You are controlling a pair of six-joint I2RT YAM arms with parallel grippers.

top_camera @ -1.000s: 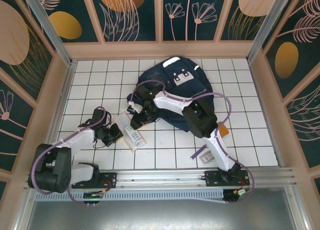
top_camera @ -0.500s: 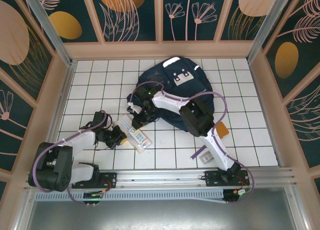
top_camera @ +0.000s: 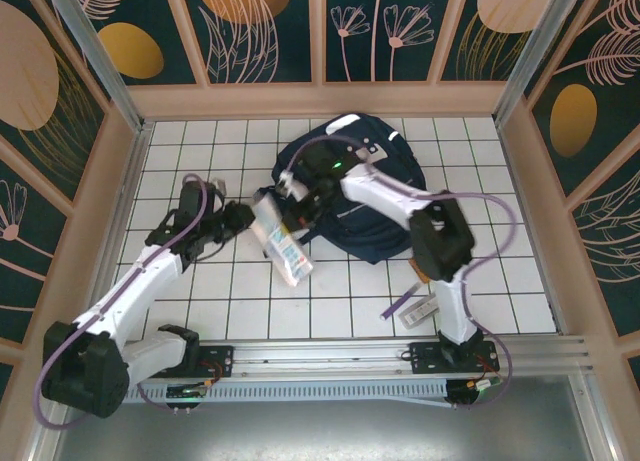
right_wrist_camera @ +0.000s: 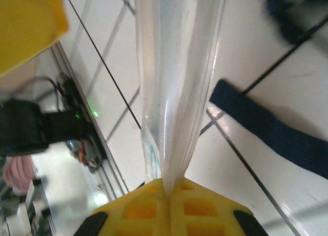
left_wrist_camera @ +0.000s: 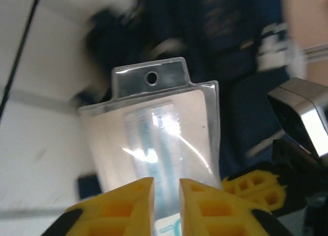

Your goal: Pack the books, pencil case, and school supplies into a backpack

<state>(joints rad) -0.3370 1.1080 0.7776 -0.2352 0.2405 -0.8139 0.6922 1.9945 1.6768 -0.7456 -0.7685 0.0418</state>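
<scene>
The large navy-blue fabric backpack [top_camera: 375,216] with pale grey patches lies in the upper middle of the top view, on the white tiled desk [top_camera: 350,301]; its dark mass fills the blurred upper part of the left wrist view [left_wrist_camera: 225,36], and a dark blue strap [right_wrist_camera: 266,128] crosses the right side of the right wrist view. An oblong clear-plastic stationery pack [top_camera: 282,246] sits tilted just left of the backpack, between the two claws. The right claw [top_camera: 297,203] reaches over the backpack's left edge; in its own camera the yellow fingers are pressed together on the pack's edge [right_wrist_camera: 169,187], with the pack [right_wrist_camera: 174,67] rising edge-on up the frame. The left claw [top_camera: 238,219] is at the pack's left; in its camera the yellow fingers stand a narrow gap apart [left_wrist_camera: 166,190], the pack [left_wrist_camera: 154,128] face-on beyond them with its hang-hole uppermost; whether they touch it I cannot tell. A slim purple pen [top_camera: 400,303] lies on the desk at lower right, well apart from the backpack.
</scene>
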